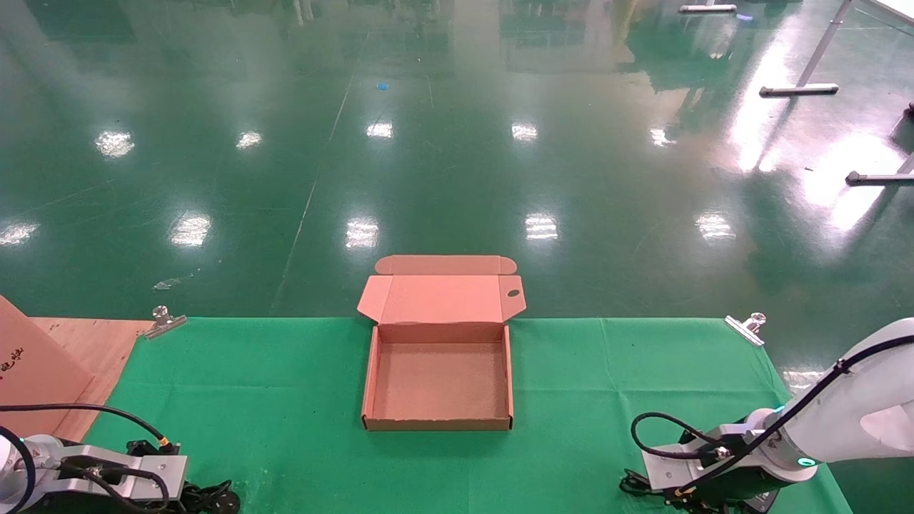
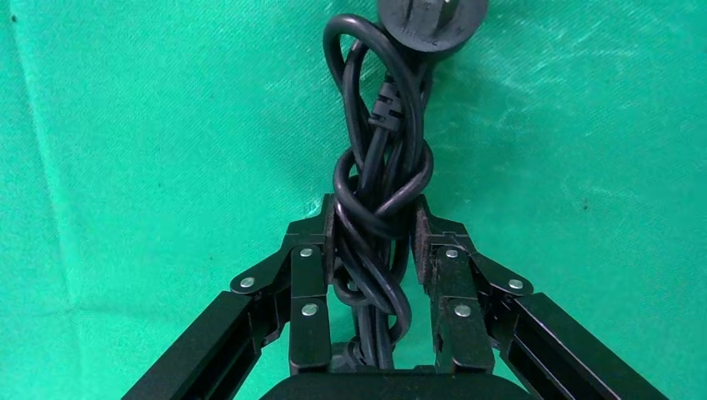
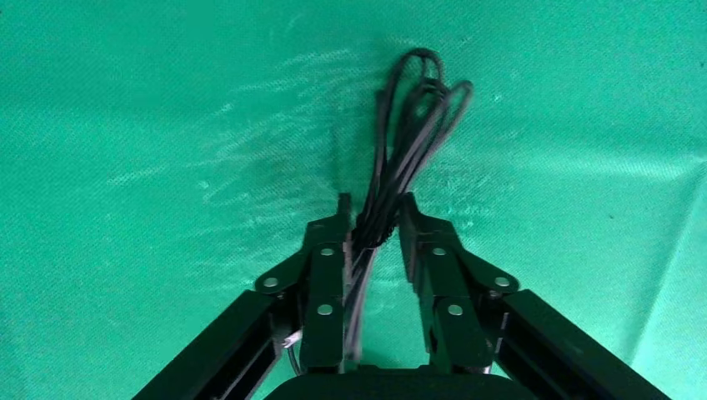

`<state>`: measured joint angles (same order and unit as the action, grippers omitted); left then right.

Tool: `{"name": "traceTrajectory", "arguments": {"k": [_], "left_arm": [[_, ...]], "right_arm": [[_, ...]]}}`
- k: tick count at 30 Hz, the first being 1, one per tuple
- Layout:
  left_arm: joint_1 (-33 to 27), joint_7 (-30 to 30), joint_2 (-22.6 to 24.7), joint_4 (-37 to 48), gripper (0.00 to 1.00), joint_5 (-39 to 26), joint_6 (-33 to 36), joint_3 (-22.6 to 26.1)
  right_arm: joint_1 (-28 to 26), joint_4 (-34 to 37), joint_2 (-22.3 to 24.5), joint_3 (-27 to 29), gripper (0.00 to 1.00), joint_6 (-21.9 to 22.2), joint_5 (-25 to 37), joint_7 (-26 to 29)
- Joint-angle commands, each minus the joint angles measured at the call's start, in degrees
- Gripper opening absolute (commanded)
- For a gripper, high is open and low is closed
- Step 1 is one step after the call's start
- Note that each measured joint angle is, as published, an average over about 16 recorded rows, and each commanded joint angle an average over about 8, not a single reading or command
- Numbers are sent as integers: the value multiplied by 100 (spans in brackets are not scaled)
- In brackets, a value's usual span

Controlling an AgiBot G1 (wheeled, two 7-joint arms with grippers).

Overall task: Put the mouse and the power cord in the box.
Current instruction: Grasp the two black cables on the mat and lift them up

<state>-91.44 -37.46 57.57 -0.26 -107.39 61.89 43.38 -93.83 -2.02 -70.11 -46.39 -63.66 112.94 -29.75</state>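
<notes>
Down at the table's near-left corner, the left gripper (image 2: 373, 242) is clamped on the knotted bundle of thick black power cord (image 2: 379, 179). The right gripper (image 3: 373, 227), near-right, is closing on a thin black looped cable (image 3: 417, 125), probably the mouse's. Between them, farther back on the green cloth (image 1: 607, 371), sits the open tan cardboard box (image 1: 439, 421).

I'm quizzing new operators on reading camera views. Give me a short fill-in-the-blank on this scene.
1. The left claw is shut on the knotted power ____.
2. The box sits on the green cloth with its lid ____.
3. Inside, the box is ____.
4. The right claw is closing on a bundle of thin black ____.

Missing words: cord; open; empty; cable
</notes>
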Motion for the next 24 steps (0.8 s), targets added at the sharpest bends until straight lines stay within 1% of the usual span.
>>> {"name": "traceTrajectory", "arguments": {"k": [1, 4, 9, 16, 24], "left_arm": [[-1, -4, 6, 2, 0, 4, 3, -3], [-76, -16, -22, 4, 0, 9, 166, -6], [-350, -90, -86, -46, 0, 6, 645, -3], [-914, -195, -84, -230, 0, -3, 1227, 5], [-1611, -186, 34, -505, 0, 56, 1810, -32]], "right_arm": [[-12, 27, -5, 2, 0, 0, -2, -6], [-115, 14, 31, 42, 0, -112, -61, -72], [-360, -62, 149, 162, 0, -400, -236, -243], [-868, -272, 367, 343, 0, -955, -503, -467], [-1472, -532, 519, 460, 0, -1509, -672, -418]]}}
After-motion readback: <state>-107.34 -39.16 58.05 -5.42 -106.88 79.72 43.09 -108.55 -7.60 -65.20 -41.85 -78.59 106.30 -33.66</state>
